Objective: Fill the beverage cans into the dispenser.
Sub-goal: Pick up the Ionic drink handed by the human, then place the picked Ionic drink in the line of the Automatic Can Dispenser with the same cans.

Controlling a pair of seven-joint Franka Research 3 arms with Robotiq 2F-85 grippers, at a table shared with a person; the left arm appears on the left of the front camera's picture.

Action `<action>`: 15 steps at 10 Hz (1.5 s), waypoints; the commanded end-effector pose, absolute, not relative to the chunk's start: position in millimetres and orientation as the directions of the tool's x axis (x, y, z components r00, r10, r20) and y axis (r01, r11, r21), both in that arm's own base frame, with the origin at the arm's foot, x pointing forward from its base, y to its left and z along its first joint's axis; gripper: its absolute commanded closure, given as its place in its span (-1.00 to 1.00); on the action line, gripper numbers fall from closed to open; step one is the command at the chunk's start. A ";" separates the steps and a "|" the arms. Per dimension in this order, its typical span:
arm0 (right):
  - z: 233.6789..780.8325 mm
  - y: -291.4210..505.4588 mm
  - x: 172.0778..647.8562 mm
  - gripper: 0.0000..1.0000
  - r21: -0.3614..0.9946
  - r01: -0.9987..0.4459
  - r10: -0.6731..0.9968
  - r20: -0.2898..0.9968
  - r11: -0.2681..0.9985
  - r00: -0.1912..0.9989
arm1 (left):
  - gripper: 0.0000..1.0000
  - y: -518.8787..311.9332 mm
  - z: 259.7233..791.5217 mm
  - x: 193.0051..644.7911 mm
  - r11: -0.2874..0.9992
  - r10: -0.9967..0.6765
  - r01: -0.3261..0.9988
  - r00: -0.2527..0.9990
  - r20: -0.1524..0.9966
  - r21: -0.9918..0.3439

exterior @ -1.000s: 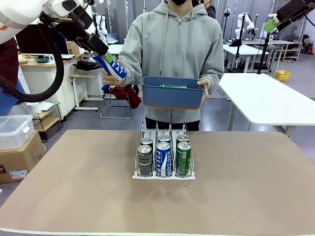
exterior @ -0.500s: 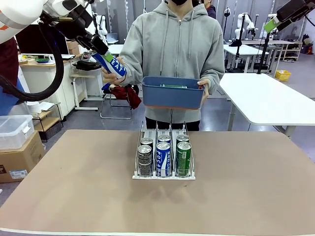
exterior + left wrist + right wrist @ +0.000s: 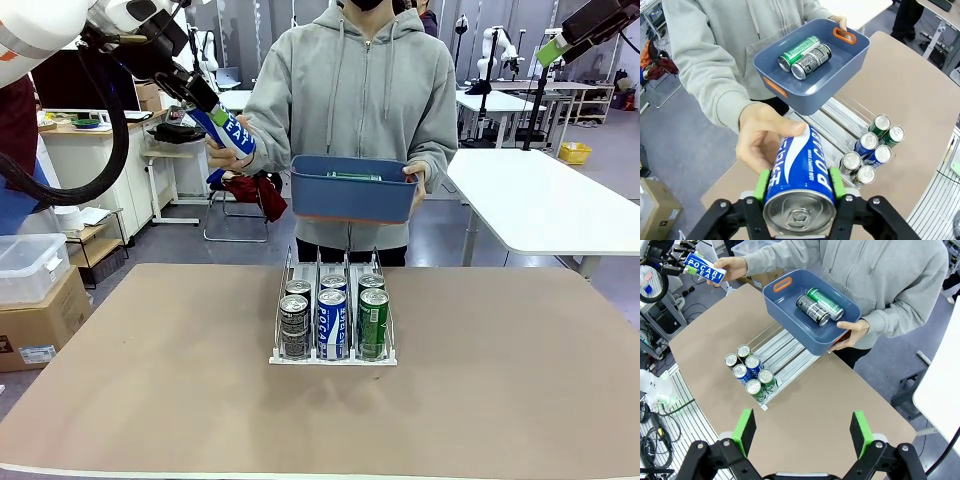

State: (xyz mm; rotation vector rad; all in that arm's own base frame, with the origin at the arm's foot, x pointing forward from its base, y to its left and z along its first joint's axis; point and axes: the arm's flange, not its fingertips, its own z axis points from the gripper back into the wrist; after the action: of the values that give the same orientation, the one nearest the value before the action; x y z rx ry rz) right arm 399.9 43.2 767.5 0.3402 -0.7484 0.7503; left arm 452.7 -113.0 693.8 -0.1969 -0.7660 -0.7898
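1. Gripping: left gripper (image 3: 799, 184) has both green pads pressed on the sides of the blue can (image 3: 800, 167), near its silver top, which faces the wrist camera.
2. Front view: left gripper (image 3: 215, 118) holds the blue can (image 3: 231, 134) tilted in mid-air, up and left of the dispenser and well above the table (image 3: 150, 380).
3. Person's hand (image 3: 762, 140) is also on that can, with fingers wrapped round its far end. Both hand and gripper are in contact with it.
4. Person's other hand (image 3: 416, 183) holds the blue tub (image 3: 352, 195) at chest height, behind and above the dispenser.
5. Tub contents from the left wrist view: a green can (image 3: 797, 51) and a dark grey can (image 3: 812, 61), lying on their sides and touching each other.
6. Dispenser (image 3: 333, 359) sits mid-table with six cans upright, two per lane, all at the robot-side end.
7. Lanes in the front view: dark grey cans (image 3: 294, 325) on the left, blue cans (image 3: 332, 322) in the middle, green cans (image 3: 373, 322) on the right. The far part of each lane is bare.
8. Right gripper (image 3: 802, 432) has its fingers spread wide with nothing between them. It is high over the table, looking down on the dispenser (image 3: 785, 355) and tub (image 3: 790, 317).
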 end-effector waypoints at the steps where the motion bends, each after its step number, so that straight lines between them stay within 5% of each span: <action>1: 766.5 42.8 399.4 -1.00 0.021 -0.716 0.484 0.724 0.698 0.492 | 1.00 -109.7 691.8 448.0 0.703 -0.584 0.696 0.447 0.678 0.147; 3: 766.5 42.8 399.4 -1.00 0.021 -0.716 0.484 0.724 0.698 0.492 | 1.00 -109.4 692.0 447.7 0.695 -0.589 0.705 0.447 0.673 0.140; 4: 766.5 42.8 399.4 -1.00 0.021 -0.716 0.484 0.724 0.698 0.492 | 0.24 -109.2 692.3 449.7 0.689 -0.575 0.717 0.450 0.683 0.108; 15: 766.5 42.8 399.4 -1.00 0.021 -0.716 0.484 0.724 0.698 0.492 | 0.24 -112.3 695.5 451.2 0.700 -0.576 0.703 0.450 0.682 0.127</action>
State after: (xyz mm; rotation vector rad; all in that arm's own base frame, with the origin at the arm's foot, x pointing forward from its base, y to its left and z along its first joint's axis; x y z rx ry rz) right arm 399.9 43.2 767.5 0.3402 -0.7484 0.7503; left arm 451.3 -112.4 695.0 -0.1865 -0.7643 -0.7948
